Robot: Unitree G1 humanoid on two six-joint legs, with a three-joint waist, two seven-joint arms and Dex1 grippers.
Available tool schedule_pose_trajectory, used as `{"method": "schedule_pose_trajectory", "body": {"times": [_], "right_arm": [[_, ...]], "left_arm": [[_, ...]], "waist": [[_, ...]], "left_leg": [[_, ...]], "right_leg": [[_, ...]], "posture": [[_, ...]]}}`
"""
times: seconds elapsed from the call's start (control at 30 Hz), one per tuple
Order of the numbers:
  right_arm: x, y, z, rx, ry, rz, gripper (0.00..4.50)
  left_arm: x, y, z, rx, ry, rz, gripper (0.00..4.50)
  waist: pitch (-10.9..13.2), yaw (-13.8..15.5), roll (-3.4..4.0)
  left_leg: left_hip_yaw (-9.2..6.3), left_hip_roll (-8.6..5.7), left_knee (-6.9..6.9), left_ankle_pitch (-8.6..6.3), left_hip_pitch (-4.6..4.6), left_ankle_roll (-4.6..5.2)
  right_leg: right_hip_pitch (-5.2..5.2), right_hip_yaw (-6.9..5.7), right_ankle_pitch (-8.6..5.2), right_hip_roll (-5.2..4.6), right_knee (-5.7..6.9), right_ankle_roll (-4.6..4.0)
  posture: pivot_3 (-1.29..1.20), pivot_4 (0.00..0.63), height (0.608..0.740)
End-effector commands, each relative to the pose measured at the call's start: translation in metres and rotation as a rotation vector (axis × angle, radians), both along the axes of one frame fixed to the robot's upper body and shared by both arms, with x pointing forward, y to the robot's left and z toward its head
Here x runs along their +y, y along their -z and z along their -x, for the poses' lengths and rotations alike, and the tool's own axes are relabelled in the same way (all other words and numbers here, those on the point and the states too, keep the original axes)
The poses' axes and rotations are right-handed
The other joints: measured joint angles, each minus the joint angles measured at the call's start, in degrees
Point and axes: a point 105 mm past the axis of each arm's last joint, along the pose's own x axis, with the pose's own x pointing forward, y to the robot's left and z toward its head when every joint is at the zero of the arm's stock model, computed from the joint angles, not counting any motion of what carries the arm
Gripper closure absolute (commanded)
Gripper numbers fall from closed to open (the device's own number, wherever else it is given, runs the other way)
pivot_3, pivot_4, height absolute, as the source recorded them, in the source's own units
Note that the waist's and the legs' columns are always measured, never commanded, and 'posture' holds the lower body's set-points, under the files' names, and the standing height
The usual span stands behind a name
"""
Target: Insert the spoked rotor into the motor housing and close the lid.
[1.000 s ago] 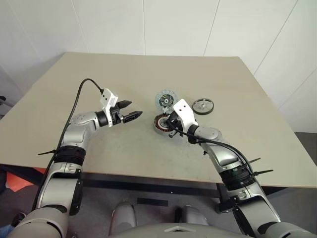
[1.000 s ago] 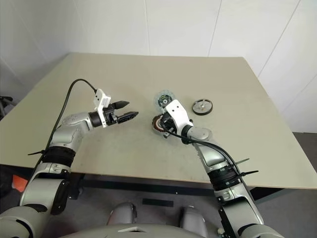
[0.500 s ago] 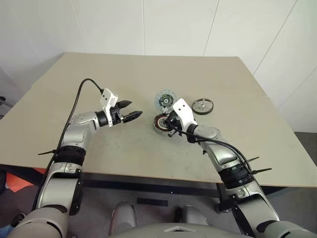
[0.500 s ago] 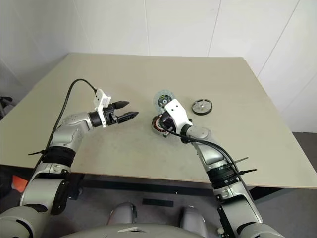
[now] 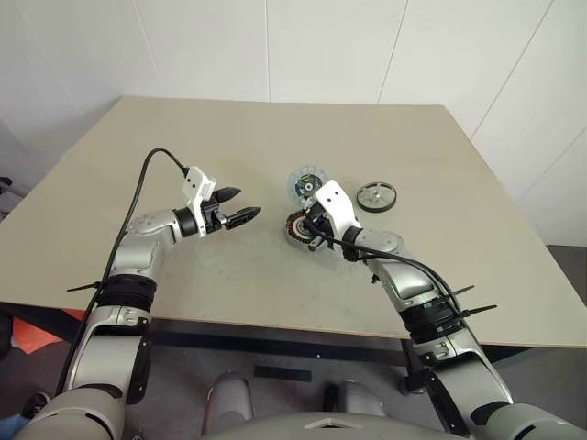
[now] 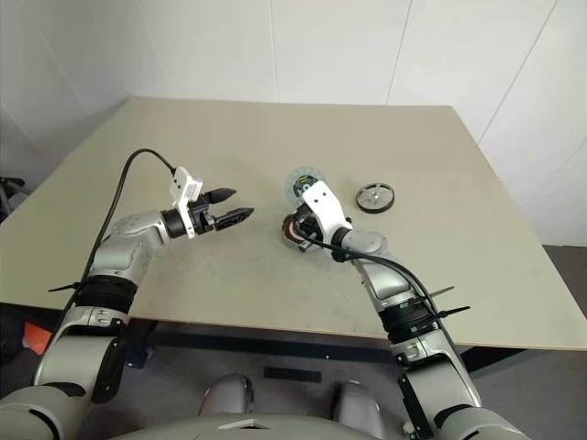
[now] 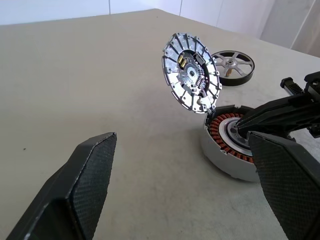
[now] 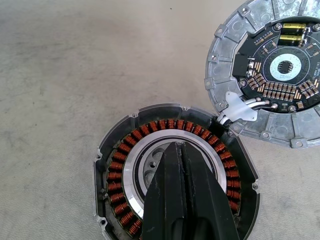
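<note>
The motor housing point(image 5: 295, 226) is a round silver cup lined with a ring of copper windings point(image 8: 120, 175). It lies flat at the middle of the table. Its lid point(image 5: 304, 183), a toothed silver disc with a circuit board point(image 8: 280, 65), stands tilted open at the housing's far edge, joined to it by wires. The spoked rotor point(image 5: 376, 195), a dark ring with silver spokes point(image 7: 230, 64), lies flat to the right, apart from both. My right gripper point(image 8: 176, 150) is shut, and its tips point down into the housing's open centre. My left gripper point(image 5: 242, 205) hangs open and empty to the left of the housing.
The beige table point(image 5: 183, 137) has bare room around the three parts. Its front edge runs close under both arms, and the right edge lies beyond the rotor. White walls stand behind the table.
</note>
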Motion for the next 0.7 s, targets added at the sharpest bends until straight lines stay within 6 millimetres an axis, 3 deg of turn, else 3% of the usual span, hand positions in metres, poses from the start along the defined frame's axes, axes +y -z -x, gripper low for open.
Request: {"method": "schedule_pose_trajectory", "body": {"times": [0.03, 0.23, 0.5, 0.7], "right_arm": [[0.000, -0.009, -0.007, -0.045, 0.015, 0.009, 4.49], [-0.010, -0.028, -0.007, -0.095, 0.023, 0.026, 4.49], [-0.018, -0.024, 0.010, -0.073, 0.009, 0.075, 4.49], [-0.024, -0.007, 0.015, -0.020, 0.025, 0.106, 4.49]], "left_arm": [[-0.005, -0.017, -0.002, -0.059, 0.014, 0.015, 0.07], [-0.008, -0.016, -0.002, -0.053, 0.025, 0.016, 0.07], [-0.009, -0.016, -0.003, -0.051, 0.027, 0.015, 0.07], [-0.008, -0.016, -0.004, -0.050, 0.025, 0.015, 0.07]], "waist": [[0.00, -0.01, 0.00], [0.00, 0.04, 0.00], [0.00, 0.08, 0.00], [0.00, 0.08, 0.00]], "left_leg": [[0.00, 0.00, 0.00, 0.00, 0.00, 0.00], [0.00, 0.00, -0.01, 0.00, -0.03, 0.00], [0.00, -0.01, -0.07, 0.00, -0.03, 0.00], [0.00, -0.01, -0.06, 0.01, 0.00, -0.01]], "right_leg": [[0.00, 0.00, 0.00, 0.00, 0.00, 0.00], [0.00, 0.00, 0.05, 0.00, -0.01, -0.08], [-0.01, 0.00, 0.04, 0.00, -0.05, -0.08], [-0.01, 0.00, -0.05, 0.00, -0.03, 0.07]], "posture": [[0.00, 0.000, 0.740], [0.00, 0.000, 0.740], [0.00, 0.000, 0.740], [0.00, 0.000, 0.740]]}}
